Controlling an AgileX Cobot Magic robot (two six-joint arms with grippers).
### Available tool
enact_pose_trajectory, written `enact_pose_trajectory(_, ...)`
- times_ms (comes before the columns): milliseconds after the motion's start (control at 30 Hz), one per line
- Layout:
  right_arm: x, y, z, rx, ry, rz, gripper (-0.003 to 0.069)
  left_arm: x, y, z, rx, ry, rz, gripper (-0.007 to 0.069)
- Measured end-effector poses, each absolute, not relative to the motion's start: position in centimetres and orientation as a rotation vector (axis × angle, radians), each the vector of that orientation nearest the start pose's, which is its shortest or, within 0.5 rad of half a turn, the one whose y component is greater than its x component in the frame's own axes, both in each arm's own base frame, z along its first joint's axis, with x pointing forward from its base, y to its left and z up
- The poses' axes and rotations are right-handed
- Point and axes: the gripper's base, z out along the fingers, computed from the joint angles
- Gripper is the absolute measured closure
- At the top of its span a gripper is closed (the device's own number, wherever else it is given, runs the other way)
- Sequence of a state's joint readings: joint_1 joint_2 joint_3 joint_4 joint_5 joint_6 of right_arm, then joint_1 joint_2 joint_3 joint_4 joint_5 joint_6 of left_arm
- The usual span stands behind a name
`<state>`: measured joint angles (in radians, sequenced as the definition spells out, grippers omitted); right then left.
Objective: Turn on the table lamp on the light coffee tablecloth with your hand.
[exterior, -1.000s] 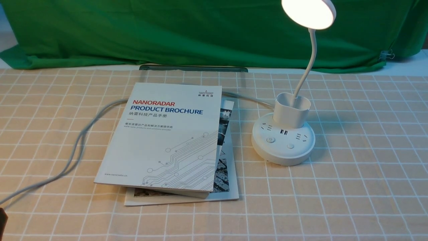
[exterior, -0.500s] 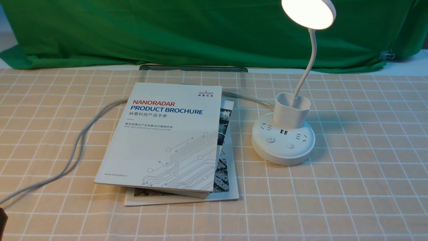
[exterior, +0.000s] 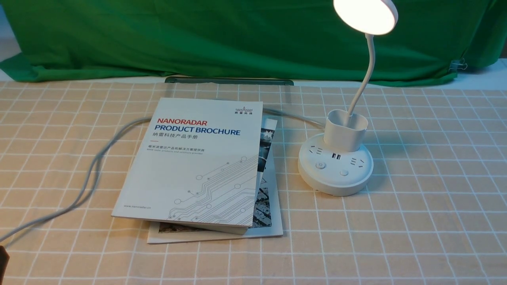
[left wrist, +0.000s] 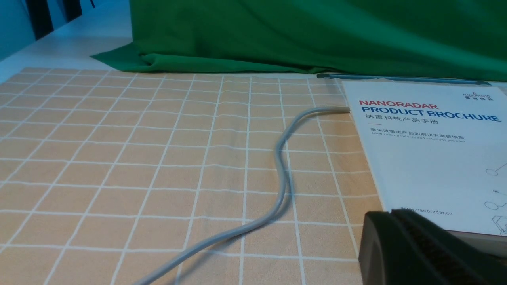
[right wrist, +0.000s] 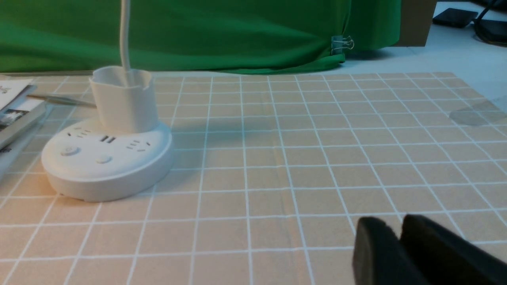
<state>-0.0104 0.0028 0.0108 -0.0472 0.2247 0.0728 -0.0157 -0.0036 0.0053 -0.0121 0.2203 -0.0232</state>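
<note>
The lamp point(exterior: 344, 152) stands lit on the right of the cloth point(exterior: 427, 198), so the right gripper point(right wrist: 398, 233), jaws part open and empty, need only rest near, well clear of the buttons.

The lamp point(exterior: 344, 154) stands right of centre on the tablecloth point(exterior: 427, 206), its head lit at the top edge. Three stacked brochures point(exterior: 198, 166) lie centre-left; a grey cable point(exterior: 85, 186) runs left.

The table lamp point(exterior: 335, 164) head is cropped by the front view's top edge.
</note>
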Motion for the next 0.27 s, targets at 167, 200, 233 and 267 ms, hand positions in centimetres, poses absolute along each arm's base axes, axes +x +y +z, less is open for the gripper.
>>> enact_pose_trajectory(167, 5.61, -0.15, 18.90, 0.040, 1.721, 0.003, 0.0491, 5.56, -0.11, 19.16, -0.014, 1.706, -0.040, 0.0603)
enact_pose_trajectory(200, 5.61, -0.15, 18.90, 0.040, 1.721, 0.003, 0.0491, 5.56, -0.11, 19.16, -0.014, 1.706, -0.040, 0.0603)
enact_pose_trajectory(233, 5.61, -0.15, 18.90, 0.040, 1.721, 0.003, 0.0490, 5.56, -0.11, 19.16, -0.014, 1.706, -0.040, 0.0603)
enact_pose_trajectory(267, 5.61, -0.15, 18.90, 0.040, 1.721, 0.003, 0.0488, 5.56, -0.11, 19.16, -0.014, 1.706, -0.040, 0.0603)
